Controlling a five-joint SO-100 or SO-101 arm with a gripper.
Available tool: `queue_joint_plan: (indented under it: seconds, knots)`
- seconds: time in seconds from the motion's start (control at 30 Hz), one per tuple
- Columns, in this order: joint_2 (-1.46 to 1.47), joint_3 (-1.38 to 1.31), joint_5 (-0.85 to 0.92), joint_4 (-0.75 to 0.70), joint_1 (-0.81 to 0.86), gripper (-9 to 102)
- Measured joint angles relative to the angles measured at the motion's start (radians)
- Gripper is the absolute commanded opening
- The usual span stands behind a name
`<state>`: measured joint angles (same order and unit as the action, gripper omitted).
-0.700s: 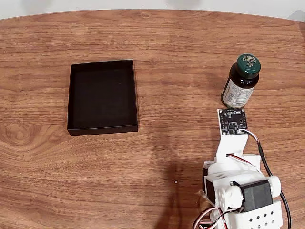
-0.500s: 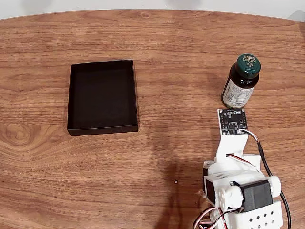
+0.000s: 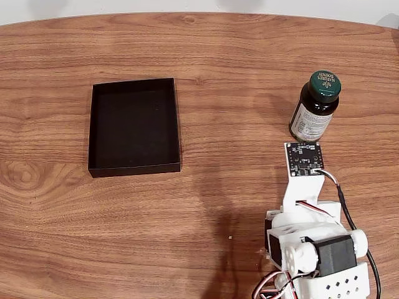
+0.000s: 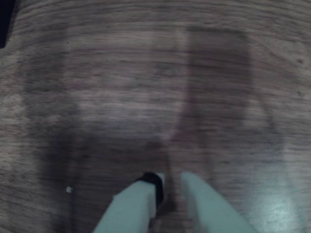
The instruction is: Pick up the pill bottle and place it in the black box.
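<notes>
The pill bottle (image 3: 315, 107) stands upright at the far right of the wooden table (image 3: 237, 56), well apart from the black box (image 3: 134, 126) on the left, while in the wrist view the gripper (image 4: 171, 180) hangs over bare wood, fingertips nearly pressed together.

— What sort of place is this?
— Hard to say — a hobby desk or office perhaps: a wood-grain tabletop (image 3: 237, 56) with a rounded edge, a pale wall (image 3: 187, 6) behind, a small white robot arm (image 3: 308, 230).
</notes>
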<state>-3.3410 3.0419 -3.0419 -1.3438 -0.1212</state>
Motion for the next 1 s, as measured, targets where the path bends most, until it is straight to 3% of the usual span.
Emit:
queue_joint_plan:
  seconds: [0.57,0.8,0.93,1.0]
  knots:
    - [0.0,0.0,-0.002,0.0,0.0,0]
    - [0.012,0.0,-0.097,-0.003,0.008,0]
    - [0.092,0.002,-0.107,0.052,0.075,0]
    - [0.141,0.003,-0.121,0.097,0.107,6]
